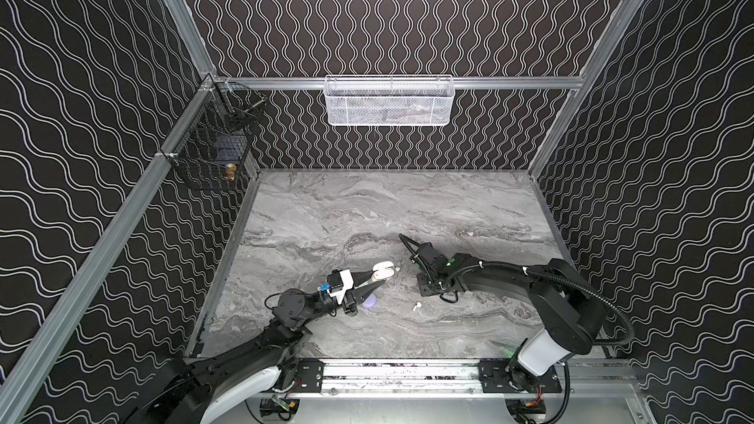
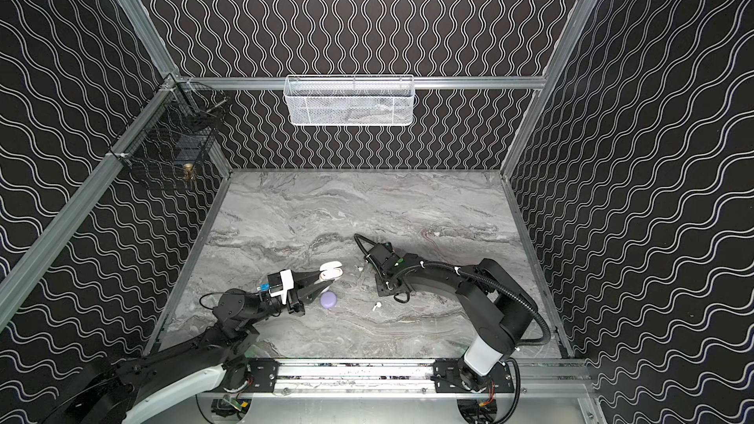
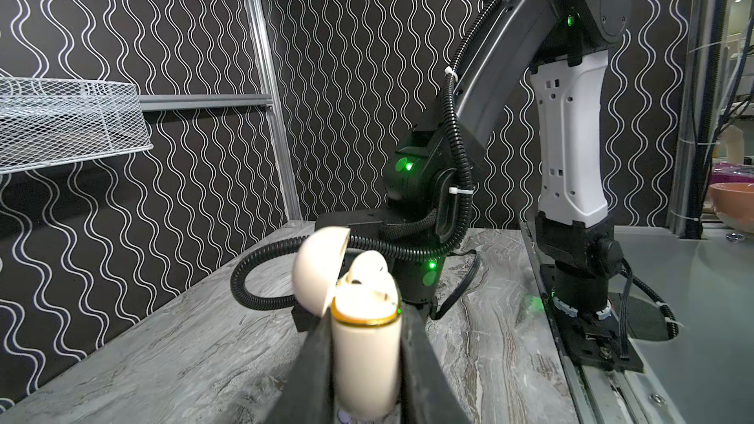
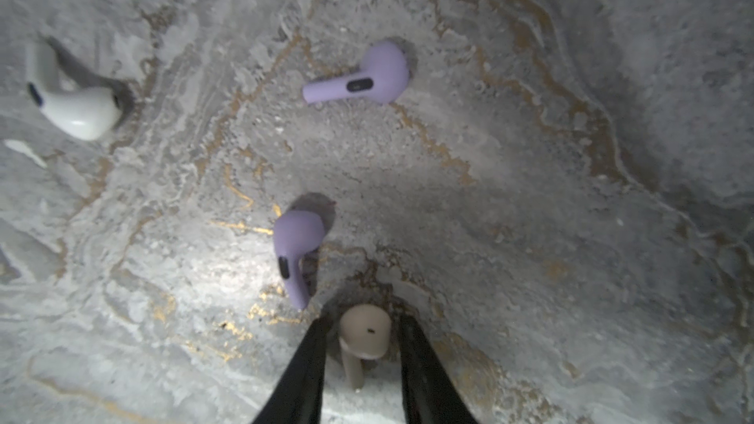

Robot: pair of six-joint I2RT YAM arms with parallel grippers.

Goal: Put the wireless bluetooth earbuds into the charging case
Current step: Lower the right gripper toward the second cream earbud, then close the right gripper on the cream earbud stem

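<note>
The step in hand looks to be picking the cream earbud (image 4: 364, 336) off the marble table (image 4: 571, 197). Closest to the right wrist camera, the right gripper (image 4: 364, 322) is straddling that earbud's rounded head, with the stem pointing back between the fingers. To do this well, the jaws should be closing squarely on the widest part of the head. They should be low enough that the smooth shell is not squirting out, then lifting straight up. Just beyond, a near lavender earbud (image 4: 298, 246) is lying close to one fingertip, so any sideways drift is risking a nudge. Farther out, a far lavender earbud (image 4: 367, 79) and a white earbud (image 4: 77, 110) are lying well clear.

The right gripper's jaws are standing apart, only a little wider than the earbud. A sliver of gap seems to be showing on each side, so nothing is gripped yet. The left gripper (image 3: 365, 320) is clamping the cream charging case (image 3: 363, 360), with its lid (image 3: 318, 267) hinged open and a seated earbud (image 3: 369, 267) already showing inside. In a top view, a closed lavender case (image 2: 328, 299) is resting just beside that gripper.
</note>
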